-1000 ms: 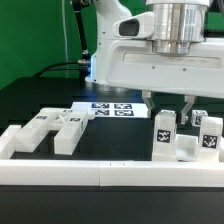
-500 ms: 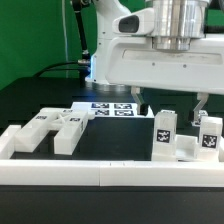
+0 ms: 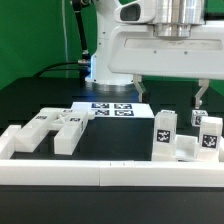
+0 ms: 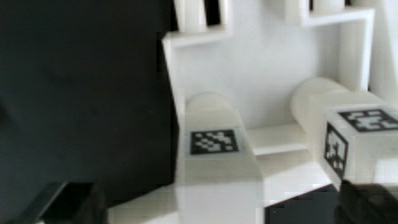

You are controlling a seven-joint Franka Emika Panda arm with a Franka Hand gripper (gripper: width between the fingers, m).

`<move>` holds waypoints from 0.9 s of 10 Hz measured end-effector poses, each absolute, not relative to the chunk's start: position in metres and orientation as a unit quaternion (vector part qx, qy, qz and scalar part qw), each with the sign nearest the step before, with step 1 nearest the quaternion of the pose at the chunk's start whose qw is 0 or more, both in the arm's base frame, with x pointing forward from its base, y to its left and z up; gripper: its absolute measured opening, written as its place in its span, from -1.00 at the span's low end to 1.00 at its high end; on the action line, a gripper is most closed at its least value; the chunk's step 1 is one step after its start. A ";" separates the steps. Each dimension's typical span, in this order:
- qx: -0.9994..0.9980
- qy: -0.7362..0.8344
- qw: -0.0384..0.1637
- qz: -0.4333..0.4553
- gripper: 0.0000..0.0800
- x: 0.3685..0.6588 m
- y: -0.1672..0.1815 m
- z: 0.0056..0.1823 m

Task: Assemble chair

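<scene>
The chair is in loose white tagged parts. A group of them stands upright at the exterior view's right: one tagged post (image 3: pixel 164 134), a second tagged post (image 3: pixel 208 136) and a low base between them. Flat slotted parts (image 3: pixel 58 127) lie at the exterior view's left. My gripper (image 3: pixel 169 92) hangs above the upright group, open, with nothing between its fingers. In the wrist view the gripper (image 4: pixel 217 206) straddles one tagged post (image 4: pixel 217 150) without touching it, and the other post (image 4: pixel 356 125) stands beside it on the white slab (image 4: pixel 240 60).
The marker board (image 3: pixel 110 108) lies flat behind the parts. A long low white border rail (image 3: pixel 110 172) runs along the front and up the exterior view's left side. The arm's base (image 3: pixel 105 50) stands behind the board.
The gripper has opened wide and risen off the upright parts at the exterior view's right. The parts have stayed in place.
</scene>
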State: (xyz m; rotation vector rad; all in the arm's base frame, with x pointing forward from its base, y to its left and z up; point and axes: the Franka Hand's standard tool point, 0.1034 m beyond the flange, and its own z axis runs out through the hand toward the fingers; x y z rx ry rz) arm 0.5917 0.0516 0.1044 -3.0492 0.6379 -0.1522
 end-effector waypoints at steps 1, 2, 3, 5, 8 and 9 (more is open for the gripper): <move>-0.978 0.205 0.011 -0.048 0.62 0.590 0.051 0.104; -0.978 0.205 0.011 -0.047 0.62 0.590 0.051 0.103; -0.978 0.205 0.011 -0.047 0.62 0.590 0.051 0.103; -0.980 0.191 0.010 -0.046 0.62 0.588 0.053 0.103; -0.984 0.172 0.007 -0.056 0.62 0.587 0.054 0.095; -0.984 0.165 0.004 -0.064 0.62 0.588 0.051 0.088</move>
